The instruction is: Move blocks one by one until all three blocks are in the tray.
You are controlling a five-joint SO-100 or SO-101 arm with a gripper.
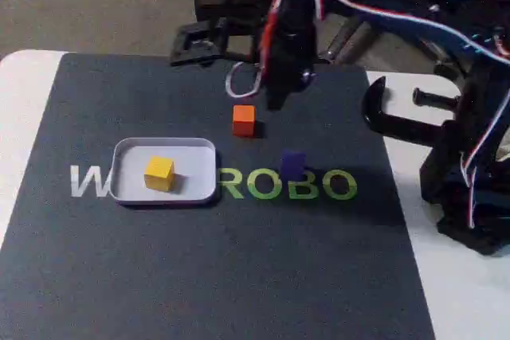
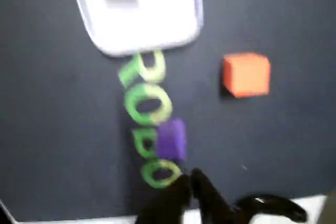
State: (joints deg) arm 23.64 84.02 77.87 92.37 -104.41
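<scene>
one block is sitting in place already: the yellow block (image 1: 159,173) is resting inside the tray (image 1: 127,190) in the fixed view, toward the middle, and the wrist view is showing its edge at the top of the tray (image 2: 173,19). the orange block (image 1: 244,120) and the purple block (image 1: 293,165) are lying on the dark mat (image 1: 199,276) that is covering the worktop (image 1: 24,109), both outside the tray and apart from each other. the purple one is sitting on the green lettering (image 1: 287,185), near the tray's right side in the fixed view; the orange one is lying further back, just below the arm.

the claw (image 1: 275,103) is hanging above the mat near the purple block, carrying nothing. its fingers are together, looking dark and blurred.

judging from this, the step in hand is probably going for the purple block, since it is the nearest. doing it well is likely meaning spreading the fingers wider than the cube, squaring them to two flat faces rather than a corner, dropping straight down so the cube is not getting nudged, then lifting clear of the thin rim before crossing to the bare tray floor beside the yellow block.
</scene>
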